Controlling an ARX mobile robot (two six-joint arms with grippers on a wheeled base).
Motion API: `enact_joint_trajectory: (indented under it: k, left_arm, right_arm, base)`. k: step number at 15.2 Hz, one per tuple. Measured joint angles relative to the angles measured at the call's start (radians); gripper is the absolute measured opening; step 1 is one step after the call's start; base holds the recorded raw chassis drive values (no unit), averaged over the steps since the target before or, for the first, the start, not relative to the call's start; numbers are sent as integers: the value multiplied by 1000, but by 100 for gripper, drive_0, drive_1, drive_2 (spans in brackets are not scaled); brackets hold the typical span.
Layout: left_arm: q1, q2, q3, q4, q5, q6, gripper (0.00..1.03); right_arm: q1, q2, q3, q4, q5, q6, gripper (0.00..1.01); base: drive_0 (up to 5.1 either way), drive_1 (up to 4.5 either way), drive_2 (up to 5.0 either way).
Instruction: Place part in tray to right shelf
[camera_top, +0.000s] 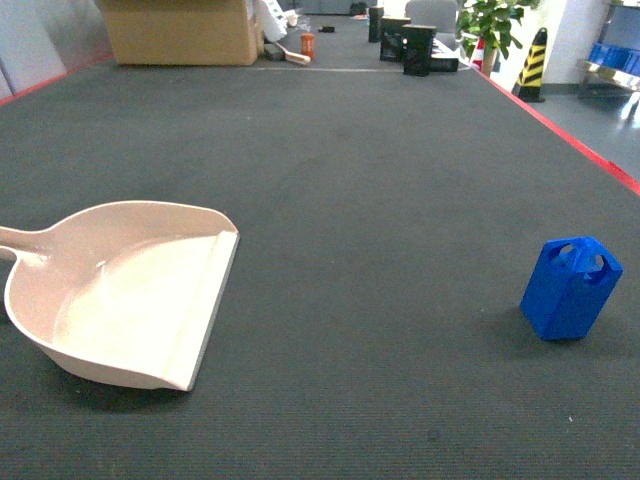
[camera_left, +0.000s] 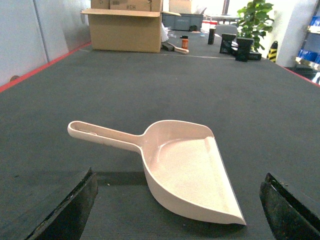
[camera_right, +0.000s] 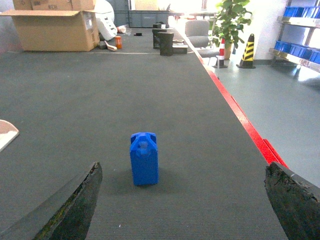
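The blue part (camera_top: 570, 288) stands upright on the dark mat at the right; in the right wrist view the part (camera_right: 144, 158) is ahead of my open right gripper (camera_right: 182, 210), a little left of centre, untouched. The beige tray (camera_top: 120, 290) lies flat at the left, handle pointing left, lip facing right. In the left wrist view the tray (camera_left: 185, 170) rests just ahead of my open left gripper (camera_left: 177, 215), nothing between the fingers. Neither gripper shows in the head view. The right shelf (camera_right: 300, 45) with blue crates stands far off at the right.
A red stripe (camera_top: 575, 135) edges the mat on the right. At the far end stand a cardboard box (camera_top: 180, 30), black containers (camera_top: 410, 45), a potted plant (camera_top: 490, 25) and a yellow-black cone (camera_top: 532, 65). Grey floor (camera_right: 280, 100) lies beyond the stripe.
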Motion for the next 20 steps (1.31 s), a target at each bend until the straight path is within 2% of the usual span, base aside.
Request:
enact_joint_trajectory:
  k: [20]
  left_arm:
    - [0, 0, 0, 0, 0, 0, 98]
  right_arm:
    - [0, 0, 0, 0, 0, 0, 98]
  base:
    - [0, 0, 0]
